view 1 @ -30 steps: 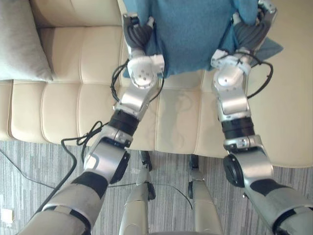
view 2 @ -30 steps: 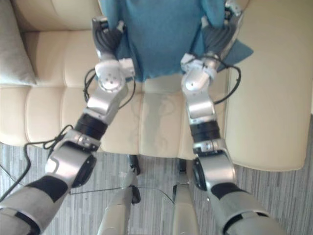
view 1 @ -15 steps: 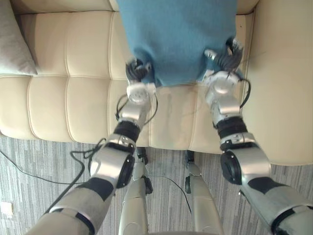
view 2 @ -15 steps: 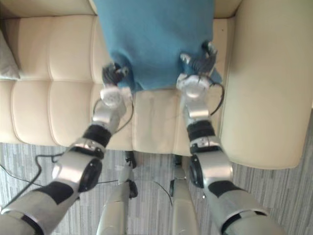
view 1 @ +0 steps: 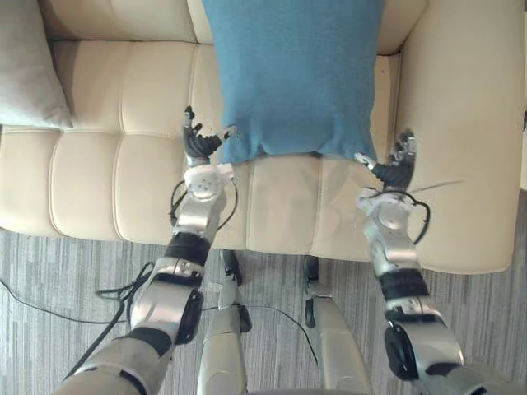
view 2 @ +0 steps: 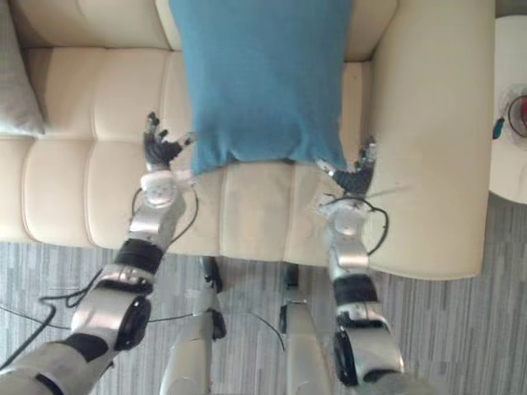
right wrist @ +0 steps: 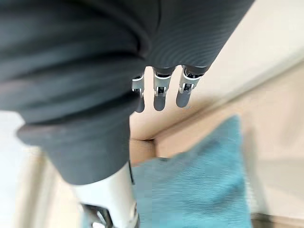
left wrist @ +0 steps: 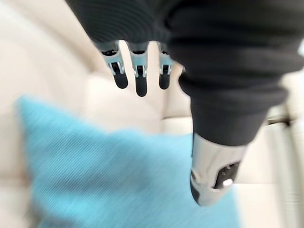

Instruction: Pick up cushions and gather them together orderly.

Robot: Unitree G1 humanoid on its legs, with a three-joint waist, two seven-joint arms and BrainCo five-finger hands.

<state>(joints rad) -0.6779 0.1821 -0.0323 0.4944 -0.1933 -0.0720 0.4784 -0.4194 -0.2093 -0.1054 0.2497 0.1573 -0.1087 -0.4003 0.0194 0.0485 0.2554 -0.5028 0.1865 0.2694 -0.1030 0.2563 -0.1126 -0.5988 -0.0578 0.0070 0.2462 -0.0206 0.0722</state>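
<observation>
Hands off now: left hand (view 1: 198,146), right hand (view 1: 396,170) spread at blue cushion (view 1: 292,78) near corners. Risk: propped cushion slumps forward on sofa (view 1: 123,173).

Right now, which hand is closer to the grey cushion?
Left. The left hand is by the blue cushion's corner on the grey cushion's side, apart from it across bare seat. The right hand is by the blue cushion's opposite corner, farther off.
</observation>
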